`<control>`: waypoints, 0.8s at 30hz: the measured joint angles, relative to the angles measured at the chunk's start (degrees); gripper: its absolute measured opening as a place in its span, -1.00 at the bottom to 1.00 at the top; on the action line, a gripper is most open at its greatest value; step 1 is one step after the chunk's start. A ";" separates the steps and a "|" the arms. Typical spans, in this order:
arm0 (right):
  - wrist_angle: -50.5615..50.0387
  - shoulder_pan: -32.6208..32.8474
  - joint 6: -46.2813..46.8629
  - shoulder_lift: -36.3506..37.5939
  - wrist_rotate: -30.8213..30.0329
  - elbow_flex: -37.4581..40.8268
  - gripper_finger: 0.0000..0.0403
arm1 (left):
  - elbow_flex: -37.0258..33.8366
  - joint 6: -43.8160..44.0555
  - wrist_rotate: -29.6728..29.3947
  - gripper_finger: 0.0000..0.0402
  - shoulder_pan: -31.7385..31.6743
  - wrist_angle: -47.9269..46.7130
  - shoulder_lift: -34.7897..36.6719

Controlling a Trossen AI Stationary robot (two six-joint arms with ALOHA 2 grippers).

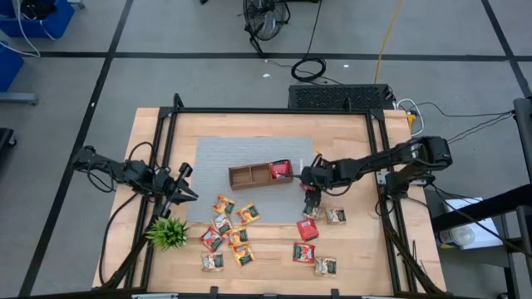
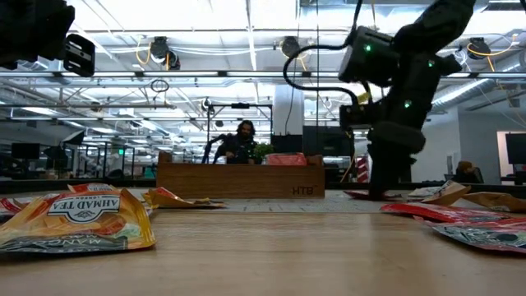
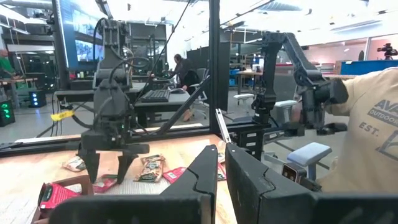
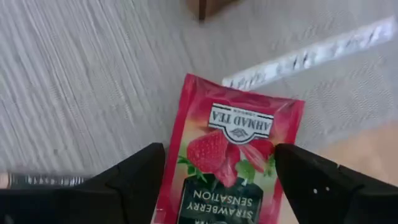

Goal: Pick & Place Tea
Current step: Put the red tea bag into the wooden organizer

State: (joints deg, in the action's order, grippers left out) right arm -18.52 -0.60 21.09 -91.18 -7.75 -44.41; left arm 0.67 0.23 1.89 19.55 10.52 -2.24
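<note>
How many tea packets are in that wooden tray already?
1: a red tea sachet in the wooden tray's right-end compartment; others may lie hidden beneath it.

My right claw (image 4: 217,180) spread over a red sachet (image 4: 233,155), bare mat (image 1: 249,149) left, wooden tray (image 1: 259,174) just behind

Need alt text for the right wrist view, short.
A red strawberry tea sachet lies flat on a grey mat, framed between the two dark fingers of the open right gripper just above it. A corner of the wooden tray shows at the far edge.
</note>
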 joint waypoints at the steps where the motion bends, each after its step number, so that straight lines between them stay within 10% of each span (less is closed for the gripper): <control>1: 0.57 -0.16 0.03 -0.68 0.09 0.19 0.40 | 0.00 -0.01 0.03 -0.83 -0.02 0.00 0.00; 10: 1.20 -0.05 1.69 -4.09 -0.20 0.99 0.25 | 0.00 0.00 0.02 -0.83 -0.02 0.06 0.00; 24: -2.39 0.02 1.12 4.07 2.67 1.28 -0.94 | 0.00 0.00 0.02 -0.83 -0.02 0.02 0.00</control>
State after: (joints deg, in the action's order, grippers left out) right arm -20.90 -0.58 22.21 -87.12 -5.08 -43.13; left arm 0.67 0.23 1.91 19.53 10.54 -2.24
